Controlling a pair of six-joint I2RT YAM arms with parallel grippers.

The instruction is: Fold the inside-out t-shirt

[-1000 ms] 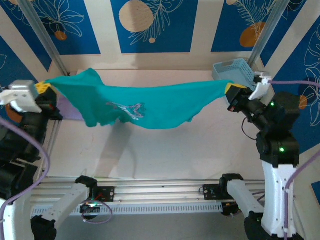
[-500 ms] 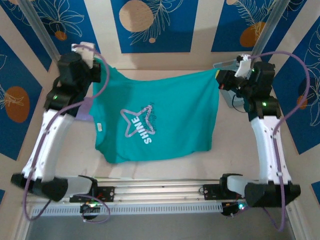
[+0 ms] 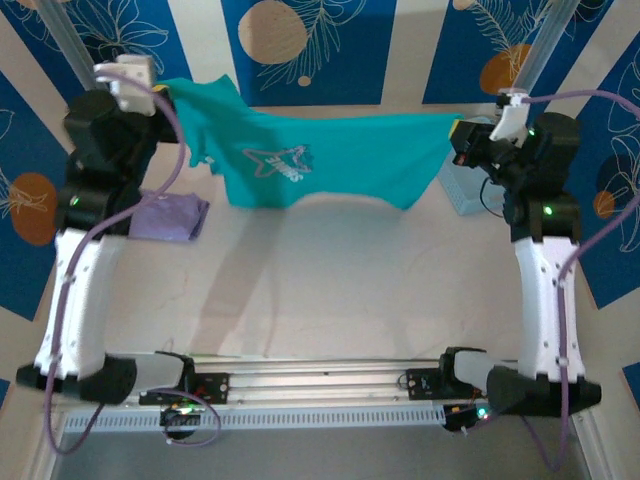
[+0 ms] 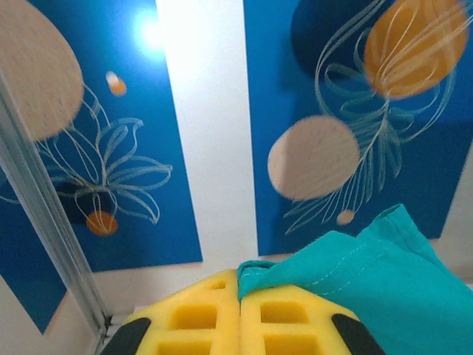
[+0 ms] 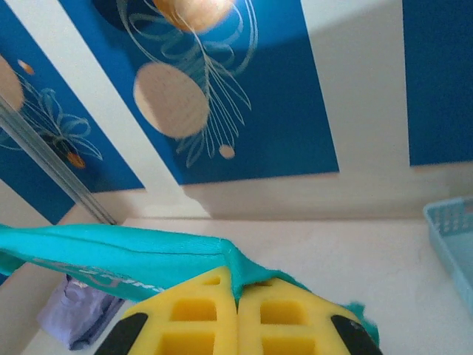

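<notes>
Both arms have moved toward the far edge since half a second ago, and the teal t-shirt (image 3: pixel 330 165), which then hung down toward the near edge of the table (image 3: pixel 330 290), is now held along the far edge.

From the top camera, the t-shirt is stretched in the air between the two grippers, sagging a little in the middle, with a pale star print facing the camera. The left gripper (image 3: pixel 163 90) pinches the cloth at the far left corner and the right gripper (image 3: pixel 458 133) pinches it at the far right – both are clamped tight on fabric. A folded lavender garment (image 3: pixel 165 215) lies on the table by the left edge, below the left arm. A blue basket (image 3: pixel 468 188) sits at the right edge, beneath the right gripper.

On the left wrist camera, the left gripper (image 4: pixel 239 296) has its yellow pads (image 4: pixel 192 318) pressed together, with a stitched hem of the t-shirt (image 4: pixel 355 274) caught between them and spilling off to the right.

On the right wrist camera, the right gripper (image 5: pixel 236 292) is likewise closed on the t-shirt (image 5: pixel 126 255) – the cloth runs off taut to the left. The lavender garment (image 5: pixel 74 310) lies below it, and the basket (image 5: pixel 454 237) rim shows at the right.
</notes>
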